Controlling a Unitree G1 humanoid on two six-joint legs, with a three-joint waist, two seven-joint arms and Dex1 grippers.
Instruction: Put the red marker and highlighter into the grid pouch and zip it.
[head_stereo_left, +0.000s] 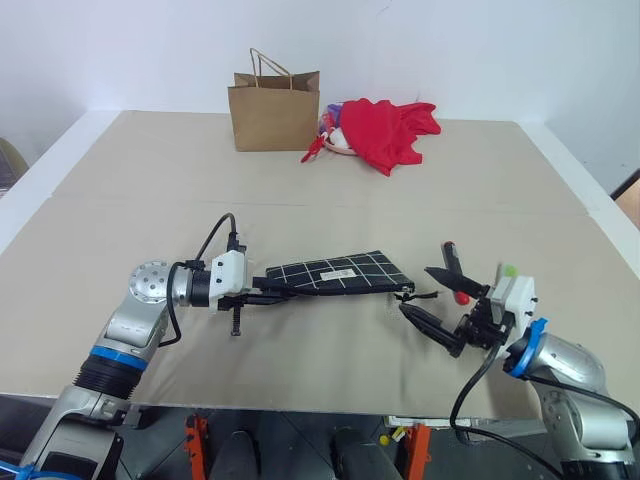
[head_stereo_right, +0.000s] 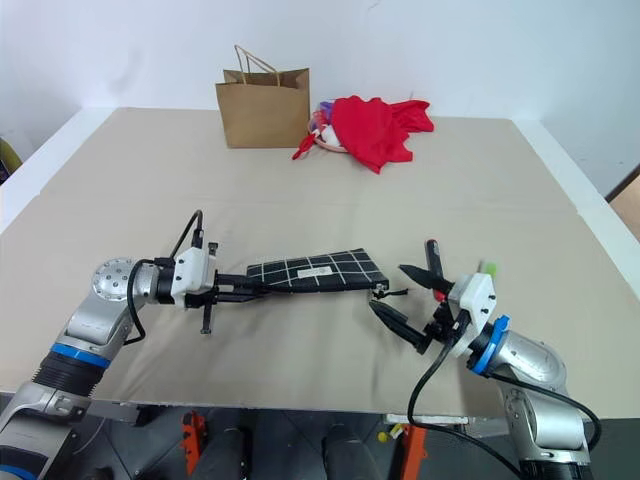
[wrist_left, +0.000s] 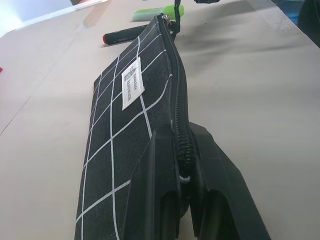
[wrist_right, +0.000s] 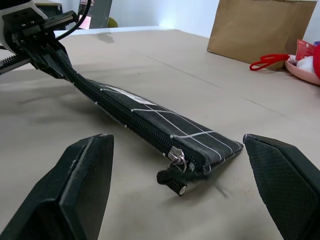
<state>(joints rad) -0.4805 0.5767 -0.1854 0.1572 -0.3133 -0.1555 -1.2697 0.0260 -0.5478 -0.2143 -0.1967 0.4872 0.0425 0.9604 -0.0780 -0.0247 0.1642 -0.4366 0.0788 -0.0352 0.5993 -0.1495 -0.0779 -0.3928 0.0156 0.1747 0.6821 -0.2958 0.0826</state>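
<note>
The left gripper (head_stereo_left: 262, 291) pinches one end of the flat black white-gridded fabric pouch (head_stereo_left: 335, 274), steadying it. The right gripper (head_stereo_left: 432, 297), spread wide, faces its zipper pull (wrist_right: 172, 175); red marker (head_stereo_left: 455, 271) and green highlighter (wrist_left: 157, 12) lie just beyond.

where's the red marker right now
In the left eye view the red marker lies on the table on the robot's right, just beyond the grid pouch's zipper-pull end, with the highlighter further right.

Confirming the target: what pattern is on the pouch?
Black with white grid lines on the pouch; clearest in the left wrist view.
</note>
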